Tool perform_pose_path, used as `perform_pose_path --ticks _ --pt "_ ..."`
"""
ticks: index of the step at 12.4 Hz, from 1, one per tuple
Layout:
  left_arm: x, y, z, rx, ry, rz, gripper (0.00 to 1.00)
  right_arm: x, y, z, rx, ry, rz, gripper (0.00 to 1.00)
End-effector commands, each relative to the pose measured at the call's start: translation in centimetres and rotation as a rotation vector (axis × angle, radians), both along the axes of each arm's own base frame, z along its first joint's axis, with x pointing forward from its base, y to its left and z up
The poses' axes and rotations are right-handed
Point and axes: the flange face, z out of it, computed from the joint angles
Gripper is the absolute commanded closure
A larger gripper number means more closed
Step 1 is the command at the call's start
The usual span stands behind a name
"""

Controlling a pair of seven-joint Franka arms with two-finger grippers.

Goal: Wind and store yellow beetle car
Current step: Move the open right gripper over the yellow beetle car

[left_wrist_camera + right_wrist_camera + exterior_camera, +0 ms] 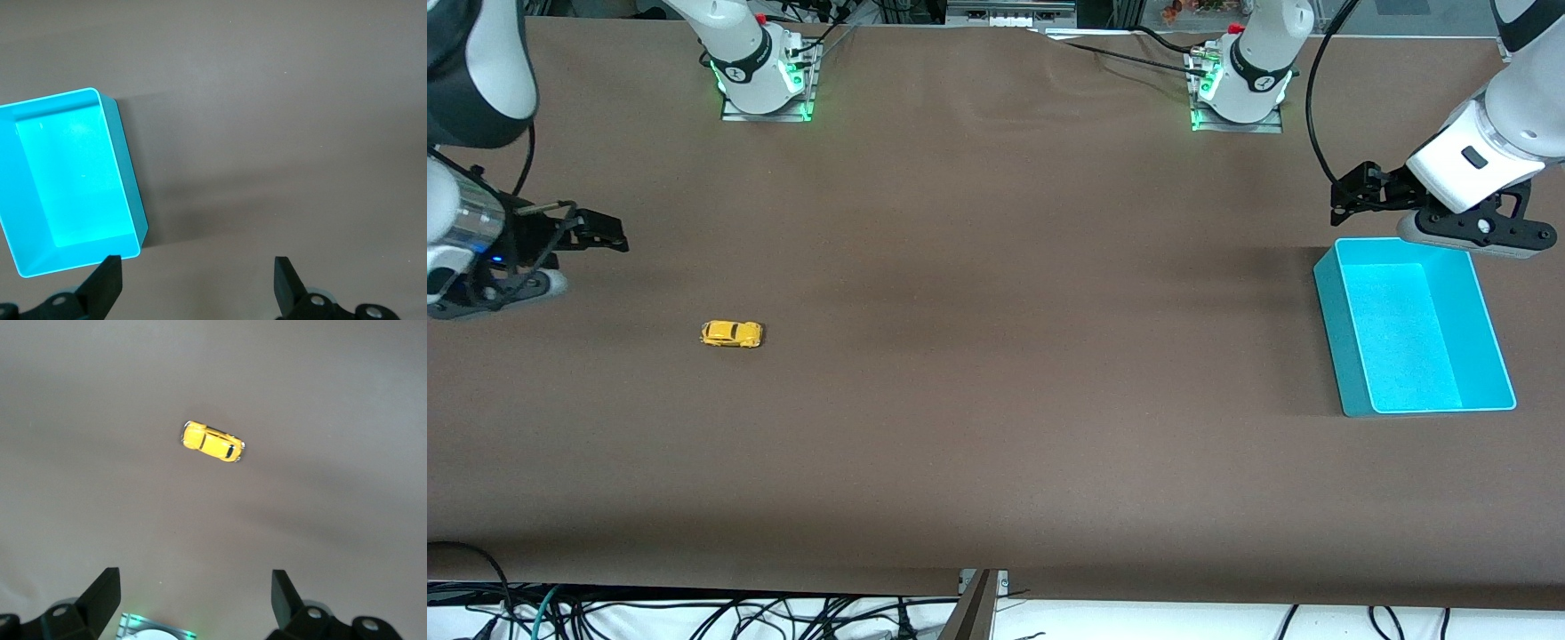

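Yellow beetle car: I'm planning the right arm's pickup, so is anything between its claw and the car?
Nothing visible. The yellow beetle car sits alone on the brown table, and the right claw hangs open above bare tabletop near it.

Car (pixel 731 333) sits alone on bare bench (pixel 996 373), right arm's end; nothing touching or near it, open on all sides and from above. Right tool (pixel 609 233) up in air, fingers apart, over bench near that end. Only obstacle: bin (pixel 1343 351) at left arm's end, well apart from car, top open. Left tool (pixel 1352 191) fingers apart, over bench beside the bin's rim.
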Motion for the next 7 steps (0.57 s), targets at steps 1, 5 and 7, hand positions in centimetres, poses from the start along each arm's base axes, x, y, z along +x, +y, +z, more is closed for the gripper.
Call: perform_pose_path --ticks 1,5,7 --pt "0.3 0.0 0.4 0.021 0.003 -0.002 0.00 1.5 0.1 -4.6 0.049 0.065 0.177 0.00" --pt "0.3 -0.1 0.5 0.021 0.001 -0.003 0.00 3.2 -0.4 -10.9 0.124 0.121 0.418 0.00" --pt "0.3 -0.1 0.4 0.021 0.003 -0.003 0.00 3.8 -0.6 -13.8 0.152 0.129 0.505 0.00"
